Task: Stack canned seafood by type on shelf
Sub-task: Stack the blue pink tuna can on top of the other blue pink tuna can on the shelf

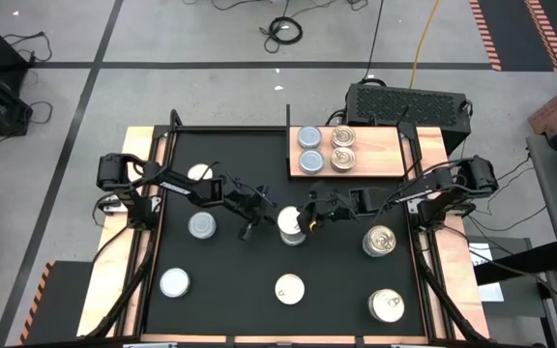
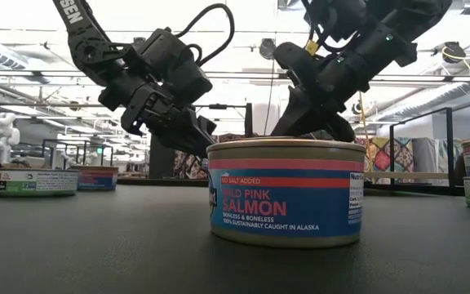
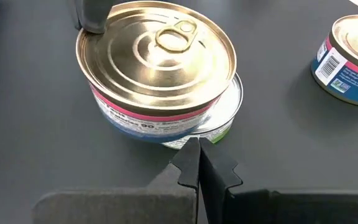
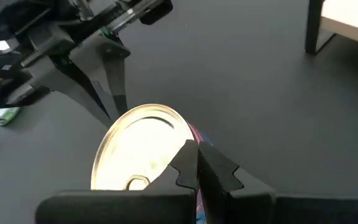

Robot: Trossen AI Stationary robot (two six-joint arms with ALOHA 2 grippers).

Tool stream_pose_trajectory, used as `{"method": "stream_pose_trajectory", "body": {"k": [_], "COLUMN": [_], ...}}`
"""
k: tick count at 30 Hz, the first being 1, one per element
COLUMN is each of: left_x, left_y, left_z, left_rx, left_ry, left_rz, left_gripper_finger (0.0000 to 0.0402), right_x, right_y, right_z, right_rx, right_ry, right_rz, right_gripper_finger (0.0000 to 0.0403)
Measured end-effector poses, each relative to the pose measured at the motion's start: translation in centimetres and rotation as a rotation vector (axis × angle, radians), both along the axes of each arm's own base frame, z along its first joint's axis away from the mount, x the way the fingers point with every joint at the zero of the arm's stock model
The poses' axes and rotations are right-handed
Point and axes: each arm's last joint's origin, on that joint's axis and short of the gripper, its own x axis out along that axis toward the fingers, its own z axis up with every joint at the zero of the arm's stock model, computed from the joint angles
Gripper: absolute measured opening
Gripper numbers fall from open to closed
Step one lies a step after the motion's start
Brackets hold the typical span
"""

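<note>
Near the mat's middle, a gold pull-tab tin (image 3: 157,59) with a pink and blue label sits off-centre on a silver-lidded, green-labelled tin (image 3: 227,106), so part of the lower lid shows. My left gripper (image 3: 197,163) is shut on the stack's left side (image 1: 264,215). My right gripper (image 4: 196,163) is shut on its right side (image 1: 309,217). The wooden shelf (image 1: 383,152) at the far edge carries two silvery-blue tins (image 1: 309,149) and two gold-topped tins (image 1: 342,149), all single. My left gripper's shut fingertips (image 3: 190,149) meet the stack low on its left side, about where the upper tin rests on the lower lid (image 3: 188,138), slanting down from the table's left. My right gripper's shut fingertip (image 3: 93,17) lies against the upper tin's top rim (image 3: 107,28) on the right side, slanting down from the table's right.
Loose tins lie around the black mat: two silvery ones (image 1: 201,225), (image 1: 174,282) at left, one under the left arm (image 1: 199,172), a salmon tin (image 2: 285,192) near the front edge, and two gold-topped ones (image 1: 379,240), (image 1: 387,304) at right, at least one of them stacked on a green-labelled tin. The shelf's right half is bare.
</note>
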Motion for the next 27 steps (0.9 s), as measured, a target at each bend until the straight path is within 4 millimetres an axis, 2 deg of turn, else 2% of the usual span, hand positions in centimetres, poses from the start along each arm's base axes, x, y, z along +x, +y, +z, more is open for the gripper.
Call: {"method": "stream_pose_trajectory", "body": {"k": [10,17,24,27], "left_x": [0.0,0.0,-0.9,-1.4], "left_y": [0.0,0.1,2.3,3.0], "left_z": [0.0,0.0,1.6,3.0], "left_rx": [0.004,-0.004,-0.198,-0.306], "left_ry": [-0.001,0.003,0.054,0.042], "left_rz": [-0.004,0.006,0.197,0.214], "left_gripper_finger": [0.0005,0.0005,0.0006,0.0017], "right_x": [0.0,-0.1,-0.3,-0.5], "right_y": [-0.3,0.5,0.8,0.8], "right_z": [0.2,0.1,0.0,-0.2], "right_rx": [0.054,0.050,0.027,0.014], "right_ry": [-0.015,-0.004,0.018,0.053], "right_rz": [0.008,0.032,0.025,0.027], "right_gripper_finger": [0.0000,0.0000,0.0000,0.0000]}}
